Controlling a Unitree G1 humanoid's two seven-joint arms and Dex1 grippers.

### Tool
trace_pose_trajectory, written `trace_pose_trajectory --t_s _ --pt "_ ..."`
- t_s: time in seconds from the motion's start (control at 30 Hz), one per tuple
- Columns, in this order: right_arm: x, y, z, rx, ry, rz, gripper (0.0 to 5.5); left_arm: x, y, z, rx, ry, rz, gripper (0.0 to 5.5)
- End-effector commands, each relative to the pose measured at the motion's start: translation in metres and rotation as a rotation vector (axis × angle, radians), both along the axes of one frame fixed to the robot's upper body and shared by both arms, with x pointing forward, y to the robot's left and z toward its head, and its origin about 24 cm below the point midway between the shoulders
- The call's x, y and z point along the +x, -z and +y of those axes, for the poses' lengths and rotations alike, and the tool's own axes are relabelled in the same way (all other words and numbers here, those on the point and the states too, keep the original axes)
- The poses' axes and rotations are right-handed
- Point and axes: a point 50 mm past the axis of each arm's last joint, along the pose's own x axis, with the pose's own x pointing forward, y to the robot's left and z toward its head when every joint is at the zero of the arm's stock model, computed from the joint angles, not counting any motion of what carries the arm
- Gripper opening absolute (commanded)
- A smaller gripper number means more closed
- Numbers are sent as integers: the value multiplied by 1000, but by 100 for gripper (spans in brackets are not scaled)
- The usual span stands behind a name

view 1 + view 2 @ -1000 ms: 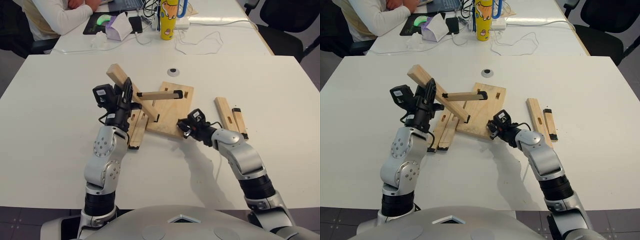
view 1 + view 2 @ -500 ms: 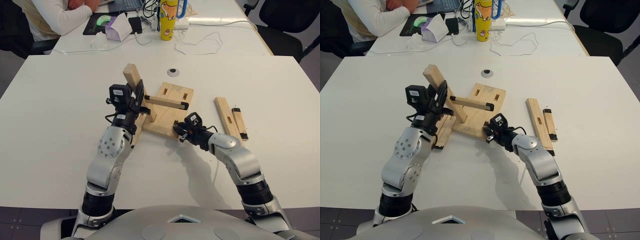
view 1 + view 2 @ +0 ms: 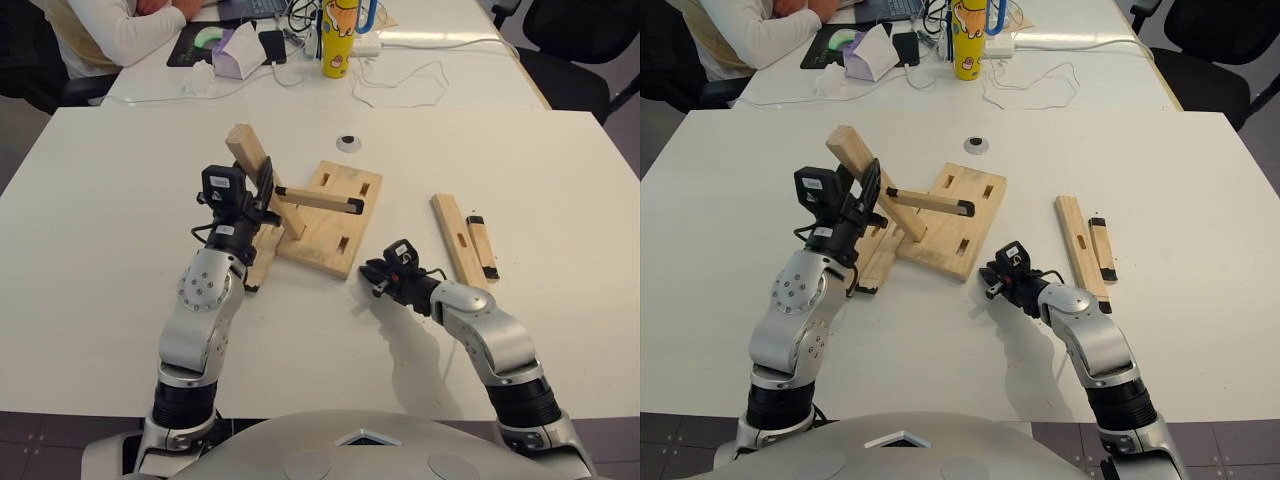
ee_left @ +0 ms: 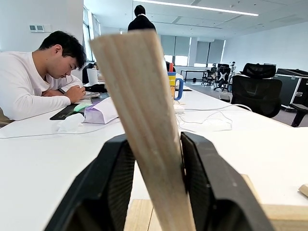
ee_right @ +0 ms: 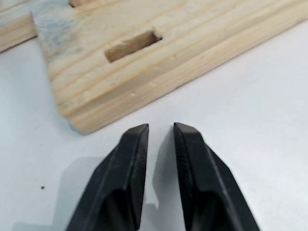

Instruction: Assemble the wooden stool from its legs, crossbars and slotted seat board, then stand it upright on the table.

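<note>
One seat board [image 3: 335, 235], two crossbars [image 3: 318, 200], at least three legs [image 3: 452, 238].

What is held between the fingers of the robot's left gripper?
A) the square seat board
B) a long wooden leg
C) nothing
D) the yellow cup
B: the left gripper has its fingers closed on both sides of the wooden leg, which sticks up tilted between them.
</note>
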Motion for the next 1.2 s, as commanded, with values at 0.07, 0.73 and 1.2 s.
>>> trace_pose_trajectory --t_s 0.07,0.73,1.2 --pt "-6 12 -2 -34 11 52 98 4 -15 3 31 4 -64 163" --pt "17 -16 -12 -33 179 -238 98 11 -108 14 -4 -24 -386 163" --pt "66 -58 -64 -179 429 -469 98 22 -50 86 -61 -295 -111 163"
